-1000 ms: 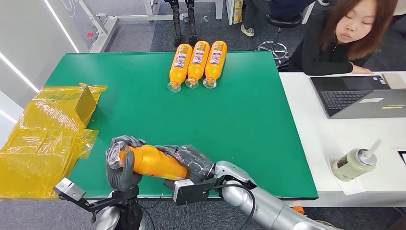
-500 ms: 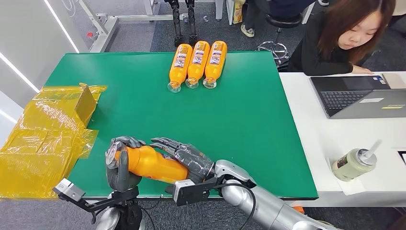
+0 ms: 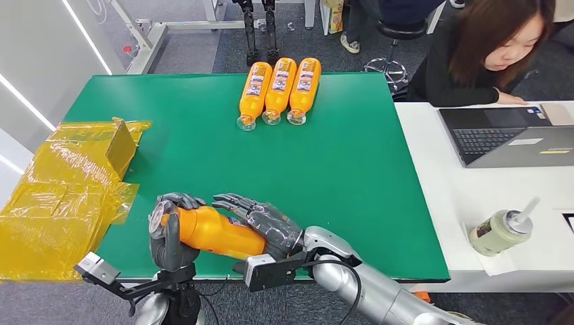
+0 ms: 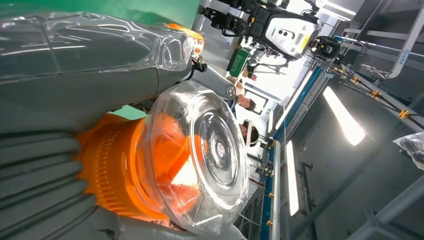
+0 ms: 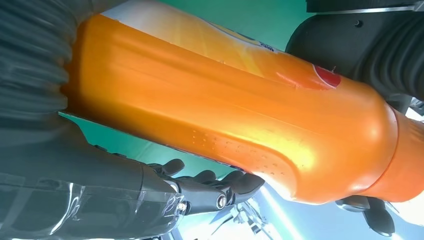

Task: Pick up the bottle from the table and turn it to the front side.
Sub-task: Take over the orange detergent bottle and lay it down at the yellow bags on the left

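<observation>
An orange bottle (image 3: pixel 216 230) lies sideways above the near edge of the green table (image 3: pixel 325 169). My left hand (image 3: pixel 168 237) grips its cap end, fingers curled over the neck. In the left wrist view the clear cap (image 4: pixel 200 155) over the orange neck sits right against that hand (image 4: pixel 60 65). My right hand (image 3: pixel 267 223) lies along the bottle's body with its fingers stretched out straight behind it. In the right wrist view the bottle (image 5: pixel 225 110) rests against the palm and the fingertips (image 5: pixel 210 192) stand off its surface.
Three more orange bottles (image 3: pixel 279 88) lie side by side at the table's far edge. A box wrapped in yellow film (image 3: pixel 68 189) sits to the left. On the white desk (image 3: pixel 474 196) at right are a laptop (image 3: pixel 508 135) and a cup with a straw (image 3: pixel 501 230); a person (image 3: pixel 487 54) sits there.
My right hand's fingers have lifted off the bottle and straightened out. The left hand keeps its hold on the cap end, and the bottle has barely moved.
</observation>
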Available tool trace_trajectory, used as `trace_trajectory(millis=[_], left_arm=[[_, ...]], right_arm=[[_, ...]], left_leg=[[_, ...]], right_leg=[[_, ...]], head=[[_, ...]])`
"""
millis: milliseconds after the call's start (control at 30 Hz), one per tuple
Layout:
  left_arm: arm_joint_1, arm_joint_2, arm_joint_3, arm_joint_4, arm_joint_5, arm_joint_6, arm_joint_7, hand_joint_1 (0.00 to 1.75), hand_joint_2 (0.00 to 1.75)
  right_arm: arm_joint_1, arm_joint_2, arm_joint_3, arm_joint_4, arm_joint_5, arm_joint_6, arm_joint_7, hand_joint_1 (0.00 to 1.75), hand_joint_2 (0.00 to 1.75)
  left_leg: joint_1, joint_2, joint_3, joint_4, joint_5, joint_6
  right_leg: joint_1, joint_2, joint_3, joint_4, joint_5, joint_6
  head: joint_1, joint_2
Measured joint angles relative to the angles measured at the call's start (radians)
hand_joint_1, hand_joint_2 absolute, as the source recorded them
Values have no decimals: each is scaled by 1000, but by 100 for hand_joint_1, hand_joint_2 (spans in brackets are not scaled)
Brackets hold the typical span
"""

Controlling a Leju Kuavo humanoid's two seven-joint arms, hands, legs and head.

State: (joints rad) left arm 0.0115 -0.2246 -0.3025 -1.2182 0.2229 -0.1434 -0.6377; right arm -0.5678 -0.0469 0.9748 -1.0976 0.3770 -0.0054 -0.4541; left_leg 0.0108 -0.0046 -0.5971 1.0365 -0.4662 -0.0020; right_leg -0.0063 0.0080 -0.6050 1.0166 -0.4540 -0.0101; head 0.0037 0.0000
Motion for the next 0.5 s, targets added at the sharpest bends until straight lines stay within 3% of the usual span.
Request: trace_trajectory(millis=[233,500], left_arm=[[-40,46,32,-73,-288,278,-63,175,0],[-74,91,105,-145,-393,355,-64,175,0]], right_arm=[[6,0,1,6,0,-17,-1,0,175],[12,-1,1,4,-1,-25,-1,0,175]], left_leg=[[0,0,0,0,0,-1],[0,0,0,0,1,-1]], right_leg=[[0,0,0,0,0,0],[0,0,0,1,0,0]], head=[[0,0],[0,0]])
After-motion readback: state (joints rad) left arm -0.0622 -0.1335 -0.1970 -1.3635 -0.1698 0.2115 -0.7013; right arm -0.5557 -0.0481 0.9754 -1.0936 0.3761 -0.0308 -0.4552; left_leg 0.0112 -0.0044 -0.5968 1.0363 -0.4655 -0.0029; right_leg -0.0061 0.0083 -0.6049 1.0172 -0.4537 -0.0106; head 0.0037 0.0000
